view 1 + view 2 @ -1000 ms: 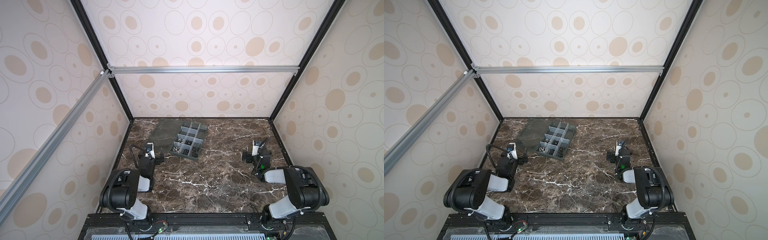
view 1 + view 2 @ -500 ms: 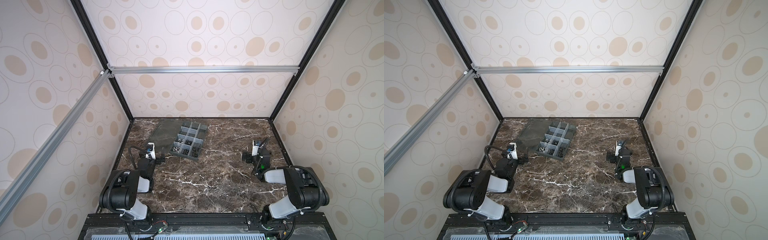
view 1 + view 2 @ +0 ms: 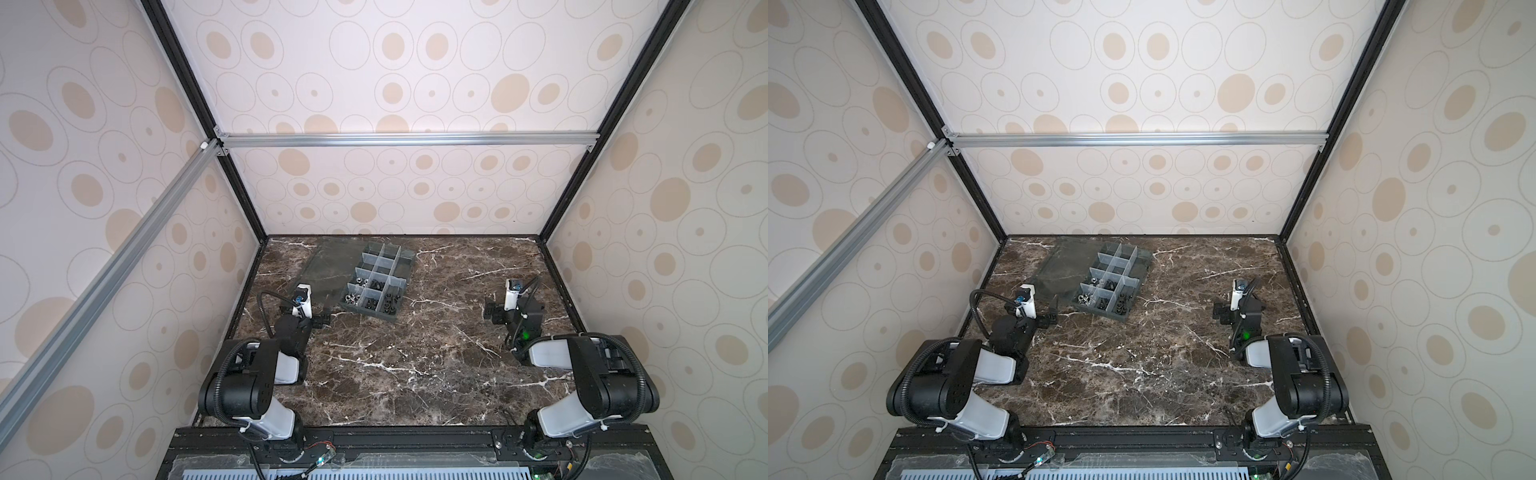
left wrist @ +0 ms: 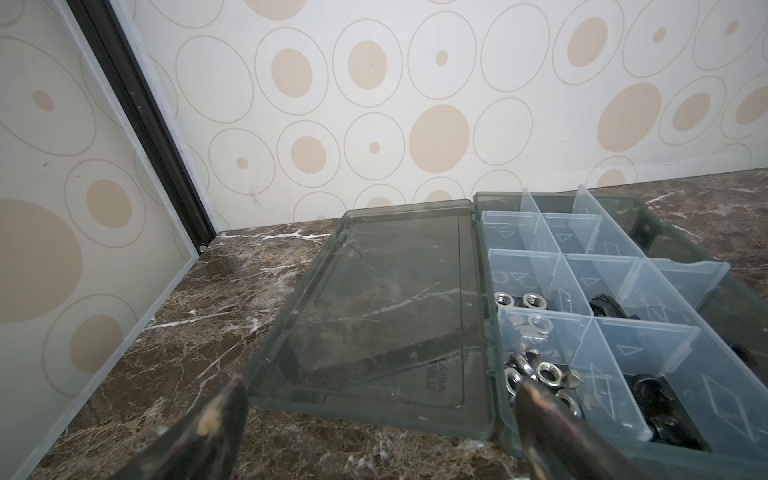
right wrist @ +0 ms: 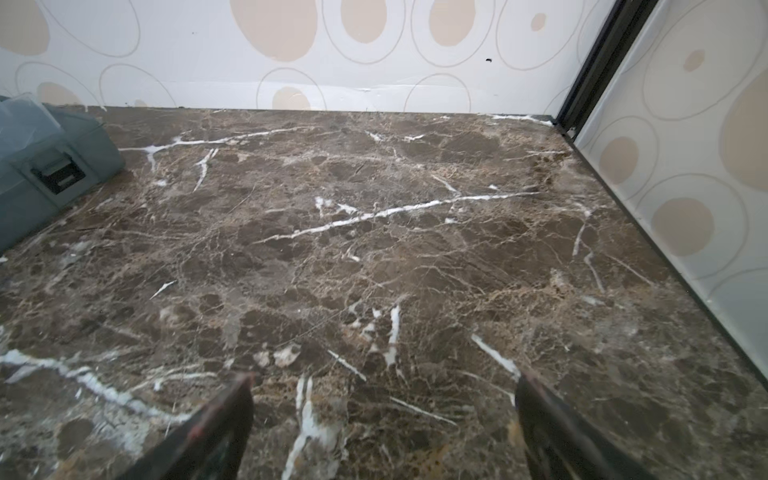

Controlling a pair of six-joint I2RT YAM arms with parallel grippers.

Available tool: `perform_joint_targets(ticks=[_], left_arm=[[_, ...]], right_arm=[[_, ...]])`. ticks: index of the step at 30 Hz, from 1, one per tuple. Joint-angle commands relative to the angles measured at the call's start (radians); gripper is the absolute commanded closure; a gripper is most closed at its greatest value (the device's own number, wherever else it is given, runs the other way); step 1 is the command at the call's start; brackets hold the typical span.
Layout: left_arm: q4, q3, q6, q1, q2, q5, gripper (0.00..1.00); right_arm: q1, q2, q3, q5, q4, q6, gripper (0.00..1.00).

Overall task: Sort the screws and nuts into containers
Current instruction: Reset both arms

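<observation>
The grey organizer box (image 3: 400,261) lies open at the back left of the marble table, its containers (image 4: 598,332) set off by frosted dividers. Silver nuts (image 4: 536,372) fill the nearest cell on the lid side, and two more nuts (image 4: 519,299) lie in the cell behind it. Dark pieces (image 4: 648,392) sit in neighbouring cells; I cannot tell screws from black nuts. My left gripper (image 4: 380,384) is open and empty, low over the table just short of the box's near edge (image 3: 324,319). My right gripper (image 3: 492,311) is open and empty over bare marble (image 5: 384,378), far right of the box.
The box's flat clear lid (image 4: 374,311) lies open on the table to the left of the cells (image 3: 328,266). Patterned walls close the table on three sides. A black corner post (image 4: 137,120) stands at the back left. A corner of the box (image 5: 50,166) shows in the right wrist view.
The left arm has shifted very slightly. The right arm has not moved. Both grippers stay open.
</observation>
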Motion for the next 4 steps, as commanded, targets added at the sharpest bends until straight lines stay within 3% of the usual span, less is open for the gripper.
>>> perform_joint_targets(ticks=[1, 2, 4], left_arm=[[-0.034, 0.012, -0.003, -0.002, 0.003, -0.039, 0.00], [-0.048, 0.019, -0.024, -0.006, 0.004, -0.101, 0.00], [-0.035, 0.009, -0.028, -0.007, -0.001, -0.109, 0.00]], right_arm=[[0.004, 0.002, 0.014, 0.026, -0.033, 0.001, 0.00], [0.004, 0.009, 0.010, 0.026, -0.012, -0.002, 0.00], [0.004, 0.007, 0.011, 0.027, -0.021, -0.001, 0.00]])
